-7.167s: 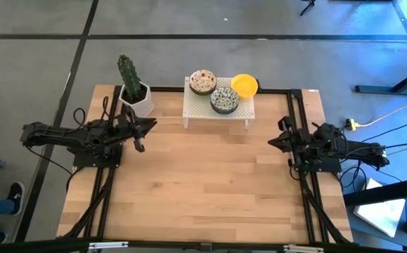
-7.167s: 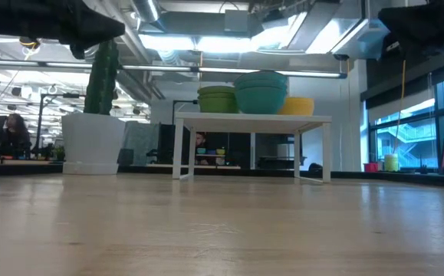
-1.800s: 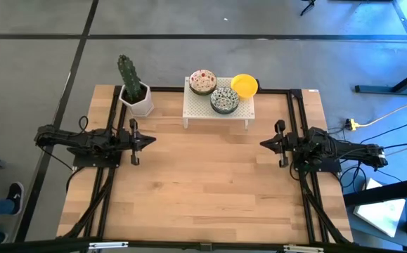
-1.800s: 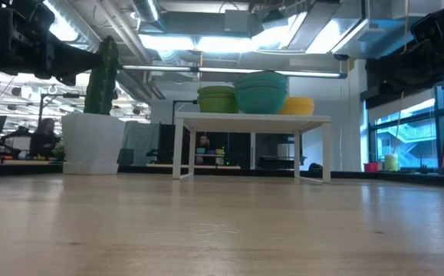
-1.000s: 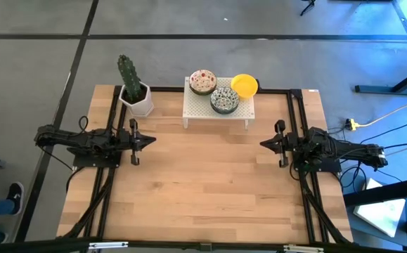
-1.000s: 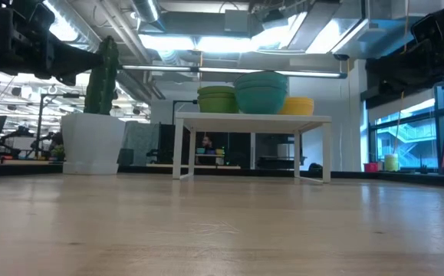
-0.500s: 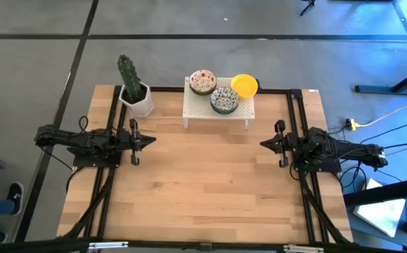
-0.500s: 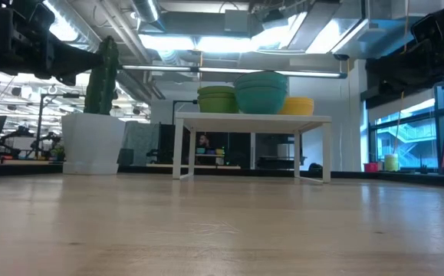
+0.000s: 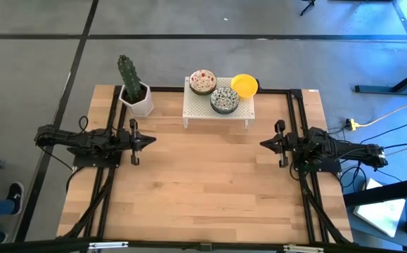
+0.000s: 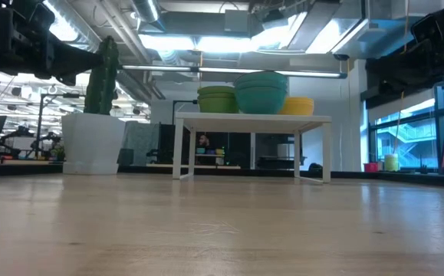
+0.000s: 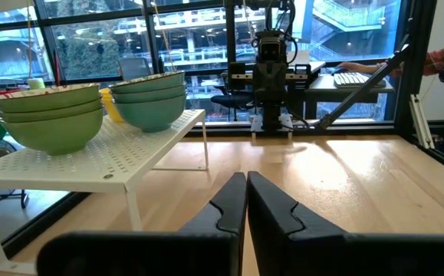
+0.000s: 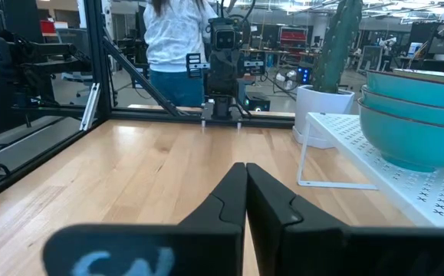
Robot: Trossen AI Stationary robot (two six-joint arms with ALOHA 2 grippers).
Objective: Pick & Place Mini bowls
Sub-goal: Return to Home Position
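spanning the high view, the wooden tabletop [image 9: 203,197] showed open wood from its middle down to the near edge, with dark rails running along the left and right edges. the left arm [image 9: 76,138] lay folded low by the left edge and the right arm [image 9: 337,151] by the right edge, each pointing inward across the bare middle. a white shelf [image 9: 196,110] stood at the centre of the far edge, and a white cactus pot [image 9: 137,100] stood just left of it, near the far left corner. all the mini bowls sat on the shelf in three stacks: the reddish-brown speckled stack [image 9: 202,81] at its far left, the blue-green patterned stack [image 9: 224,100] in front and centre, touching it, and the yellow stack [image 9: 244,85] at its far right. the left gripper [image 9: 150,139] and the right gripper [image 9: 263,144] each had fingers pressed together on nothing, both well apart from the shelf and nearer the near edge than it. pale lettering on the right gripper's body was too blurred to read.
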